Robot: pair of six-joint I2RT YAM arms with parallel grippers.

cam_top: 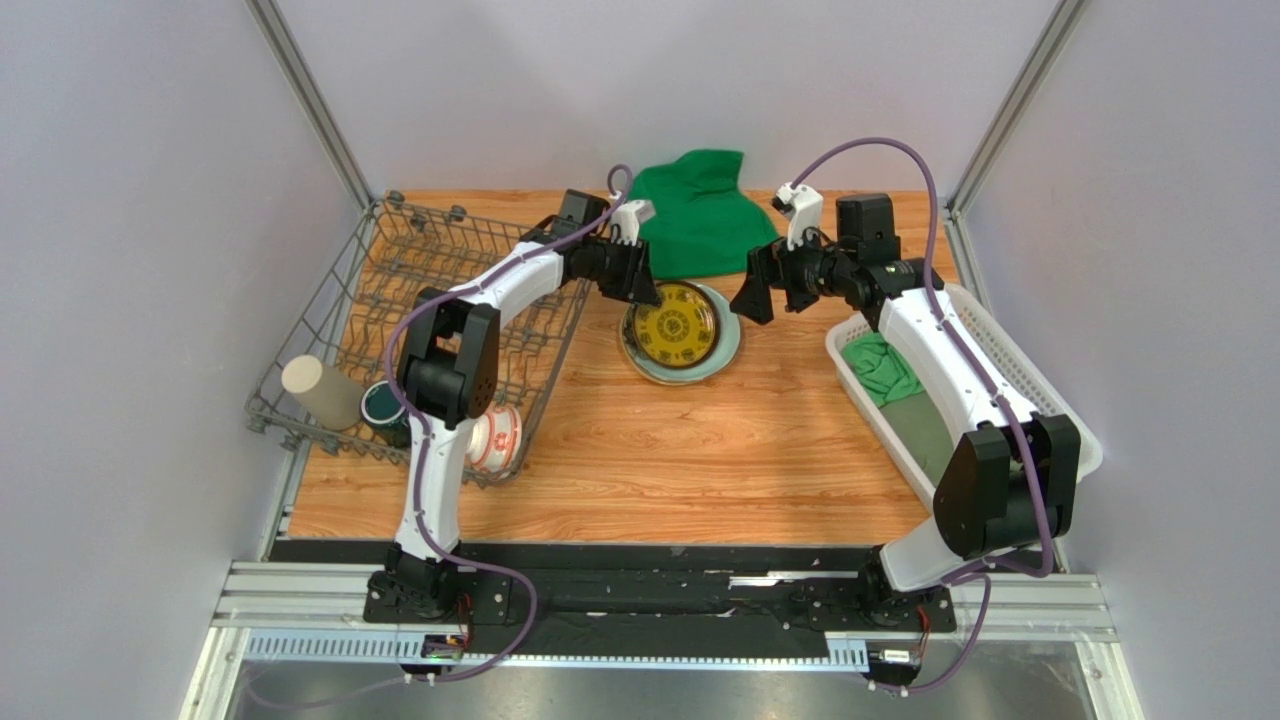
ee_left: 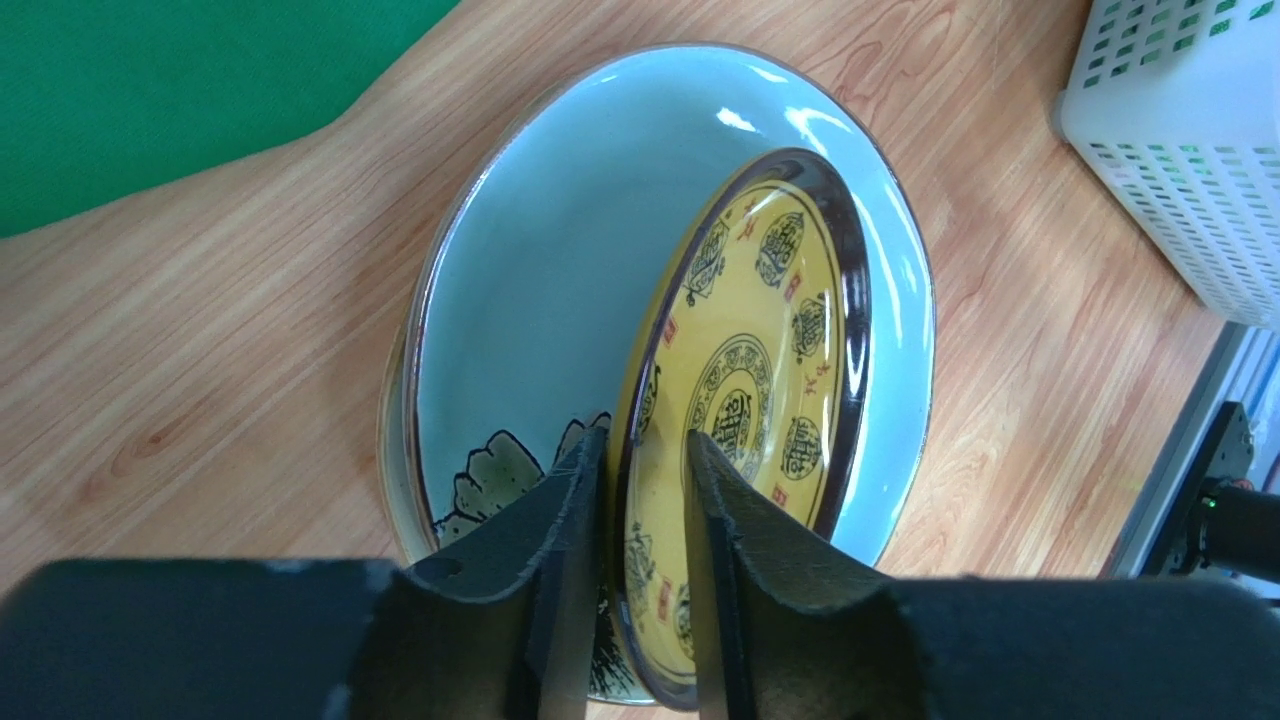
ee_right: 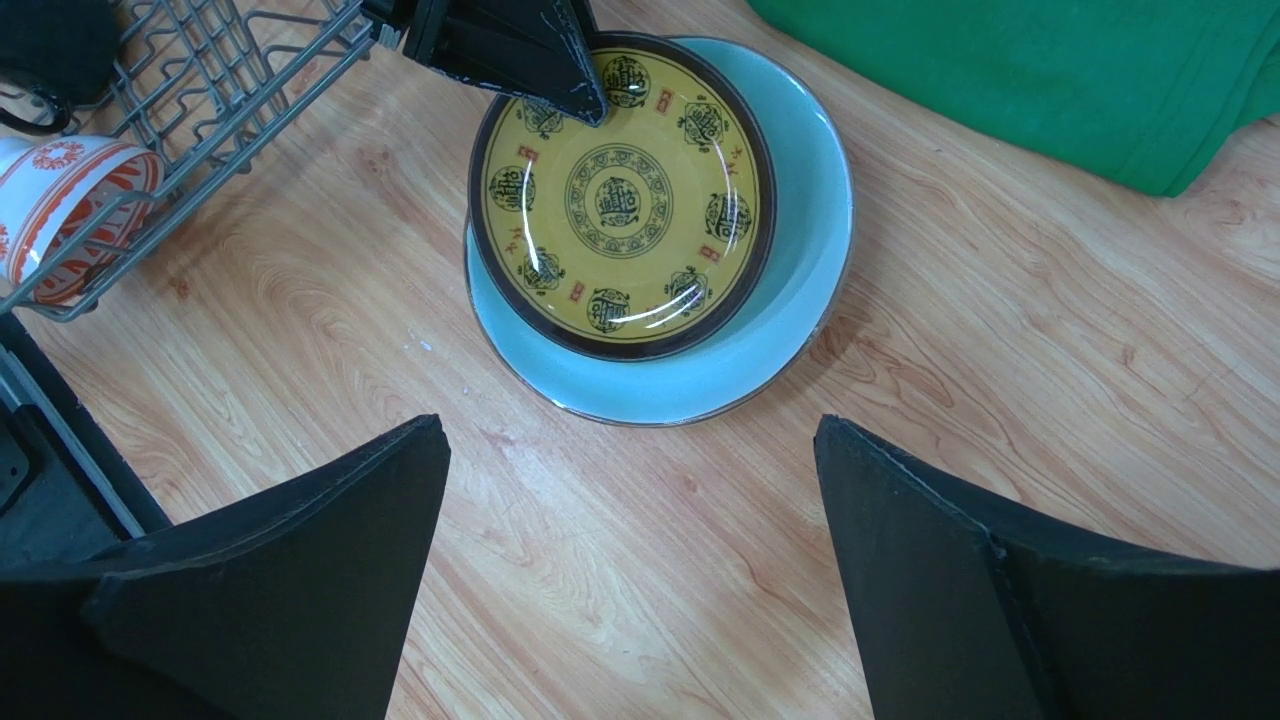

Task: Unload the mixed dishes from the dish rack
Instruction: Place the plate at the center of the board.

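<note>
The small yellow-and-dark patterned plate (cam_top: 676, 323) (ee_right: 624, 195) rests in the pale green plate (cam_top: 721, 357) (ee_left: 526, 270) (ee_right: 781, 315) on the table. My left gripper (cam_top: 639, 293) (ee_left: 646, 443) is opening to let go of the far-left rim of the yellow plate (ee_left: 751, 375), one finger on each face. My right gripper (cam_top: 751, 300) (ee_right: 631, 428) is open and empty, above the wood just right of the plates. The grey wire dish rack (cam_top: 406, 270) (ee_right: 226, 60) at the left holds the beige cup (cam_top: 311, 383), dark teal mug (cam_top: 383, 402) and red-and-white bowl (cam_top: 496, 438) (ee_right: 60, 188). No cream floral plate can be made out.
A green cloth (cam_top: 699, 210) (ee_left: 181, 90) (ee_right: 1052, 75) lies behind the plates. A white lattice basket (cam_top: 977, 390) (ee_left: 1187, 135) with green fabric (cam_top: 887, 375) inside stands at the right. Grey walls close in the table on both sides.
</note>
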